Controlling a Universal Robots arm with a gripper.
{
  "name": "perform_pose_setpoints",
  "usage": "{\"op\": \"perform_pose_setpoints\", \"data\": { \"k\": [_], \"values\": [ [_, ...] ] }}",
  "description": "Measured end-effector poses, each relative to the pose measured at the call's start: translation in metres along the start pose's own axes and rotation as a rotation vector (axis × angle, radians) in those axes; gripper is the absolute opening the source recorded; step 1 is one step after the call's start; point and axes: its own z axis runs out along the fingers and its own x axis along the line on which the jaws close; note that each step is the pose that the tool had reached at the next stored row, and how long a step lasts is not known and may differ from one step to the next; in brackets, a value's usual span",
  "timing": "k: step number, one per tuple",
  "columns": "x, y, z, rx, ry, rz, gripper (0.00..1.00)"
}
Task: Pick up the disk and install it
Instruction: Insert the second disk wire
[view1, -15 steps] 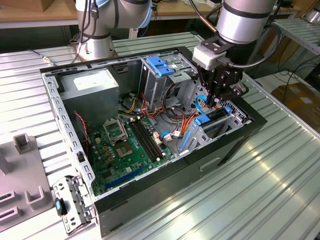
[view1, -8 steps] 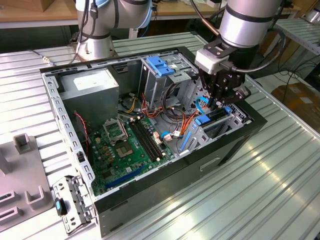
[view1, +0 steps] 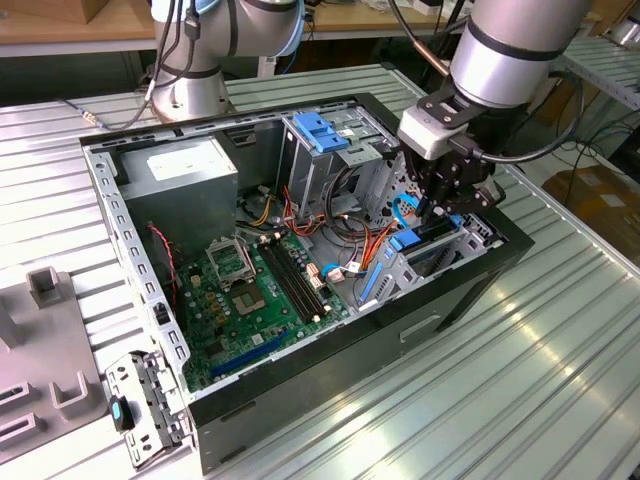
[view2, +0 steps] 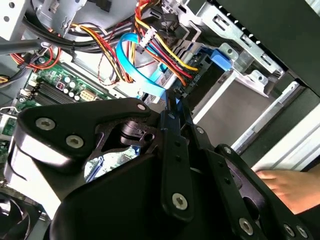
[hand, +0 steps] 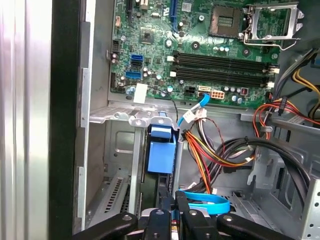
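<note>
Setting: ribbed metal table (view1: 560, 380) carrying an open computer case (view1: 470, 290) laid on its side

Exterior view:
- Board (view1: 250, 300), green, on the case floor
- Power supply (view1: 185, 170), grey box, in the corner toward the exterior view's left
- Drive bay (view1: 400, 265), metal, at the end of the case toward the exterior view's right
- Disk (view1: 432, 235), standing on edge in that bay, blue rail showing at each end
- Gripper (view1: 445, 205), black, hanging straight down from the silver arm, directly above the disk and touching its top edge

Second wrist view:
- Gripper (view2: 172, 102), fingers drawn narrow, tips meeting on a sliver of blue plastic
- Disk (view2: 220, 57), blue rail end seated against the bay wall, just past the fingertips
- Cable (view2: 135, 65), flat, light blue, looping beside a bundle of red, yellow and black wires
- Hand (view2: 285, 185), a person's, outside the case wall, apart from the gripper

First wrist view:
- Gripper (hand: 171, 207), tips close together, pinching the blue edge of the disk
- Disk (hand: 161, 150), seen edge-on between two metal bay walls, blue rail running away from the fingertips toward the board (hand: 200, 50)
- Cable (hand: 205, 200), light blue, lying beside the fingers, apart from the disk
</note>
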Motion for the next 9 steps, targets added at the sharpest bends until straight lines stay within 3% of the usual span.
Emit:
{"op": "perform_pose_setpoints", "data": {
  "k": [9],
  "values": [
    [0.0044, 0.0004, 0.0005, 0.0, 0.0001, 0.002, 0.16]
  ]
}}
